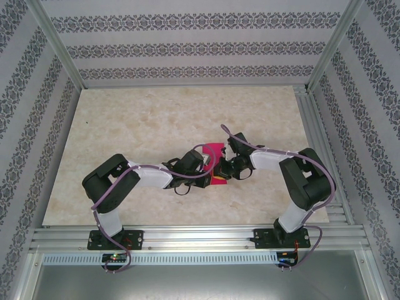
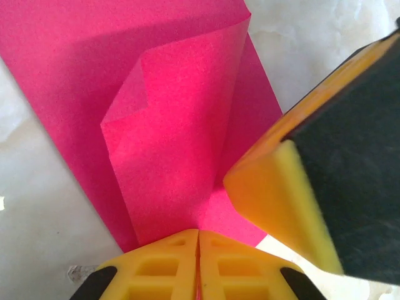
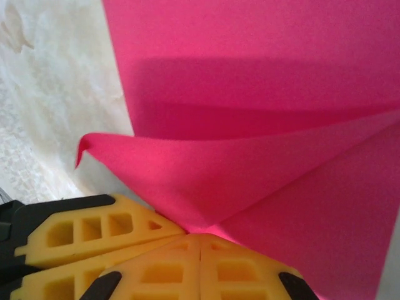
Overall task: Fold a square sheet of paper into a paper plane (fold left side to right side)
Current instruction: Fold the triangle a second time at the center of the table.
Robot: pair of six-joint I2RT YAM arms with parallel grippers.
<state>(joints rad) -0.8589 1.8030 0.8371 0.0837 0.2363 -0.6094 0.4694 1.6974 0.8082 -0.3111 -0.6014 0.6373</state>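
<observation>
The sheet of paper point(image 1: 214, 150) is magenta-pink and lies at the middle of the table, between the two arms. In the left wrist view the sheet of paper point(image 2: 75, 75) lies flat with one flap point(image 2: 175, 144) curled upward. My left gripper point(image 2: 199, 240) is shut on that flap's lower edge. My right gripper point(image 3: 200, 240) is shut, with its tips at the point where the raised flap point(image 3: 206, 175) meets the flat sheet of paper point(image 3: 262, 44). A right finger point(image 2: 269, 187) rests over the sheet beside the flap. From above, the left gripper point(image 1: 210, 169) and right gripper point(image 1: 222, 171) nearly touch.
A pale marbled table point(image 1: 156, 125) lies bare around the sheet. Patterned walls and aluminium posts point(image 1: 59, 47) enclose it on three sides. A metal rail point(image 1: 200, 240) carries both arm bases along the near edge.
</observation>
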